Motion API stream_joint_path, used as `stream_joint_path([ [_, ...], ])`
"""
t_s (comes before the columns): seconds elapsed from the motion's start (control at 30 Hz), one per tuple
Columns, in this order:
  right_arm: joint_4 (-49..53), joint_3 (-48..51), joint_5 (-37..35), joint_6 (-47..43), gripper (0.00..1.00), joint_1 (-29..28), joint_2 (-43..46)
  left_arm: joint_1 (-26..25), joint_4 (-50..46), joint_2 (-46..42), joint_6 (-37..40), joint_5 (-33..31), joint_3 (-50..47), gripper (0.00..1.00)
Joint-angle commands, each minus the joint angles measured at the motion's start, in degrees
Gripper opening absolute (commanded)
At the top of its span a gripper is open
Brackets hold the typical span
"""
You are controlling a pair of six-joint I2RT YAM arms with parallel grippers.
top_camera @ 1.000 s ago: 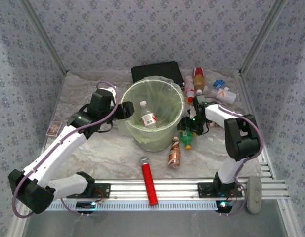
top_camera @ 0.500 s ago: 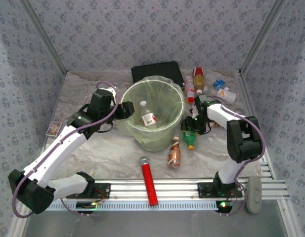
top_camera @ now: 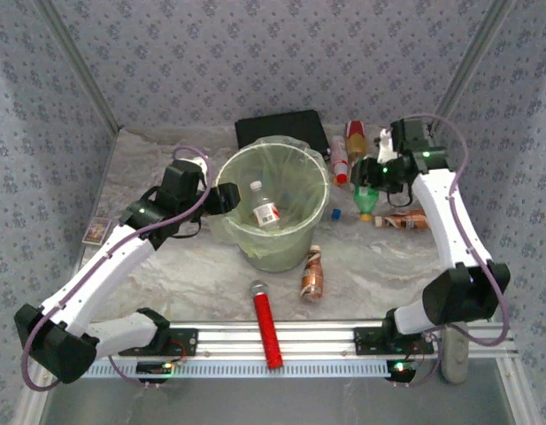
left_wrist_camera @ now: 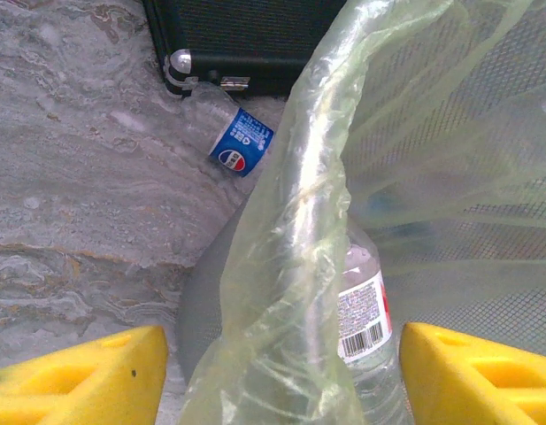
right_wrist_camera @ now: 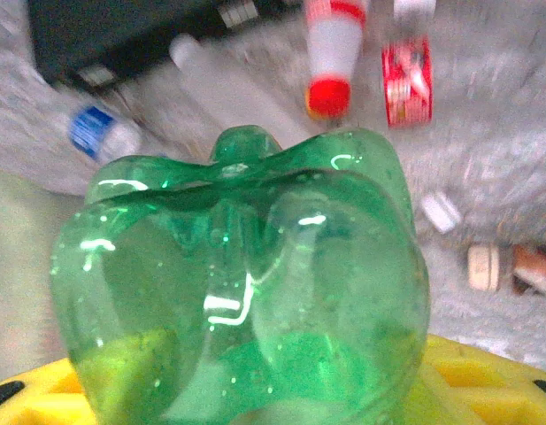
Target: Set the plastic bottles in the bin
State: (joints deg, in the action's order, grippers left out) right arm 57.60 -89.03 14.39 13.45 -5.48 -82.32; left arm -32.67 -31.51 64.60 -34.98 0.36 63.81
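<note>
- The right claw (top_camera: 376,173) is clamped on a green bottle (top_camera: 365,200), holding it above the counter (top_camera: 166,274), near the right of the bin (top_camera: 274,255).
- The left claw (top_camera: 221,197) gapes, its jaws straddling the bin's rim.
- A clear bottle (top_camera: 265,211) lies inside the bin.

Green bottle (right_wrist_camera: 246,283): see-through plastic, smooth, very shiny, bright glints. Bin liner (left_wrist_camera: 290,266): thin plastic film, pale yellow-green, crinkly, half see-through, glossy on folds. Clear bottle (left_wrist_camera: 361,319): clear plastic, paper-like label. Black case (left_wrist_camera: 246,35): matt, grainy. Its corner cap (left_wrist_camera: 177,64): shiny metal. Desk (left_wrist_camera: 69,177): grey, marbled, matt. Left jaws: yellow, dull. Rails (top_camera: 326,336): ribbed silver metal.
</note>
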Motion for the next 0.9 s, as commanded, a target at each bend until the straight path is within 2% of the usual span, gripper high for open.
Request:
stream_joint_path([
  [0.0,5.3,-7.2,0.1,0.3,0.58,-0.4,1.1,-0.3,-1.3,-0.7,1.4,-0.6,1.9,0.70],
  [0.1,5.2,-14.2,2.1,1.8,0.57,-2.6,0.4,-0.3,-1.2,-0.5,1.5,-0.4,1.9,0.70],
  [0.37,7.2,-29.3,2.8,1.9,0.57,-16.8,-6.8,-0.3,-1.1,-0.4,1.5,-0.4,2.0,0.70],
  [0.67,9.1,-37.5,3.5,1.1,0.56,-28.3,-14.8,-0.4,-0.9,-0.4,1.4,-0.4,2.0,0.70],
  [0.87,9.1,-36.6,3.5,1.4,0.55,-32.2,-20.6,-0.3,-0.7,-0.4,1.4,-0.3,1.9,0.70],
])
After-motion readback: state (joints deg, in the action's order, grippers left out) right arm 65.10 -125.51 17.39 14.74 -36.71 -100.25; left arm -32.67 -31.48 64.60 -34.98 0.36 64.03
